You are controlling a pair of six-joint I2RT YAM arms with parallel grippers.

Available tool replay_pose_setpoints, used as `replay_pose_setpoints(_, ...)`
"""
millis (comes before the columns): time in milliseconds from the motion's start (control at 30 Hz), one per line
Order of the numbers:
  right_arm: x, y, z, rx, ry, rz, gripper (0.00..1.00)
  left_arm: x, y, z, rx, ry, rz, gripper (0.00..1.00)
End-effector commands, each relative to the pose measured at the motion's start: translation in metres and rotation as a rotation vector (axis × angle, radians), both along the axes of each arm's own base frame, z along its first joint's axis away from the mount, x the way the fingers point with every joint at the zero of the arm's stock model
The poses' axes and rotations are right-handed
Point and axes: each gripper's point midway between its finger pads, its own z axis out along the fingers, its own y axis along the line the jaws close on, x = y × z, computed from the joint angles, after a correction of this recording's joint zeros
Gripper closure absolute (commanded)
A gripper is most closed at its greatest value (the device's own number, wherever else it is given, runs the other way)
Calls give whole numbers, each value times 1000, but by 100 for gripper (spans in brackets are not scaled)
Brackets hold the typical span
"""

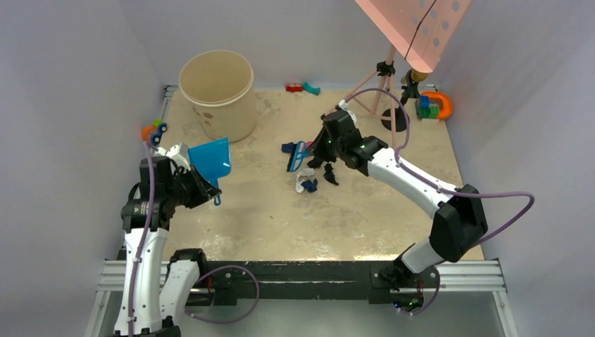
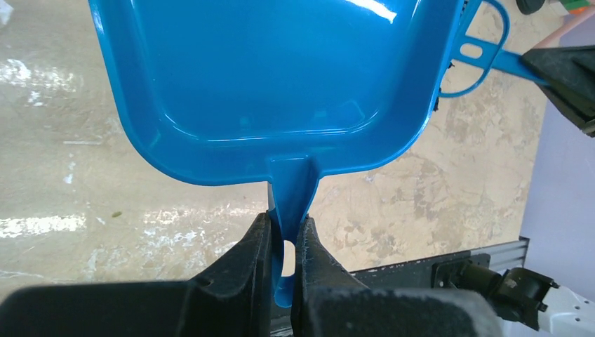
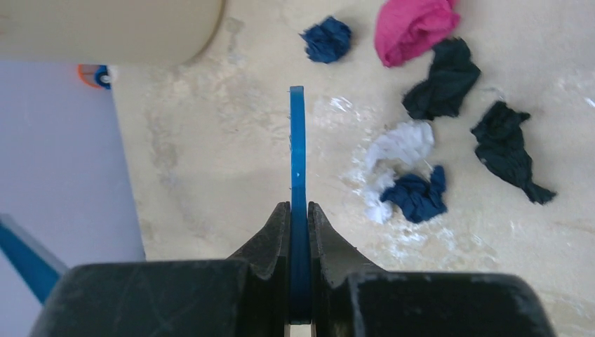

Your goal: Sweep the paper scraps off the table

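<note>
My left gripper (image 1: pixel 198 187) is shut on the handle of the blue dustpan (image 1: pixel 212 160), which it holds tilted above the left side of the table (image 1: pixel 281 225). In the left wrist view my gripper (image 2: pixel 284 235) pinches the handle below the dustpan (image 2: pixel 273 77). My right gripper (image 1: pixel 320 146) is shut on the blue hand brush (image 1: pixel 298 156), which is lowered at the paper scraps (image 1: pixel 306 181) in the table's middle. The right wrist view shows the brush (image 3: pixel 298 154) edge-on in my gripper (image 3: pixel 299 210). To its right lie navy (image 3: pixel 327 39), pink (image 3: pixel 414 28), black (image 3: pixel 443 88), white (image 3: pixel 396 151) and navy (image 3: pixel 417 196) scraps.
A beige bucket (image 1: pixel 217 91) stands at the back left. A pink stand on a tripod (image 1: pixel 382 77) and coloured toys (image 1: pixel 435 105) are at the back right, with small toys (image 1: pixel 302 88) at the back edge and one (image 1: pixel 154 131) at the left edge. A metal rail (image 1: pixel 302 274) runs along the front.
</note>
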Motion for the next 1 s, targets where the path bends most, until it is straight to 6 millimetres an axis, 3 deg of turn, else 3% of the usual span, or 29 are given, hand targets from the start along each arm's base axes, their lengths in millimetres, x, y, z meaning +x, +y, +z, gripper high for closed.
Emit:
replay_pose_setpoints(0, 25, 22, 45, 101, -179, 53, 100, 16, -14, 12, -59, -62, -72, 100)
replay_pose_setpoints(67, 40, 33, 59, 173, -235, 54, 100, 16, -22, 12, -84, -61, -120, 100)
replay_pose_setpoints(200, 79, 49, 52, 173, -204, -4, 100, 16, -36, 12, -127, -73, -200, 100)
replay_pose_setpoints(333, 113, 48, 16, 69, -105, -139, 100, 15, -45, 9, -154, -64, -253, 100)
replay_pose_setpoints(433, 121, 38, -18, 25, -30, -207, 100, 17, -46, 6, -154, -51, -258, 100)
replay_pose_setpoints(533, 112, 18, -53, 7, 66, -271, 100, 17, -47, 3, -158, -32, -265, 100)
replay_pose_setpoints(667, 73, -33, -94, -100, 236, -427, 100, 18, -50, -2, -163, -6, -279, 100)
replay_pose_setpoints(800, 30, -72, -104, -193, 294, -494, 100, 16, -54, -9, -155, 28, -295, 100)
replay_pose_setpoints(967, 2, -73, -86, -102, 199, -345, 100, 12, -56, -27, -66, 114, -302, 100)
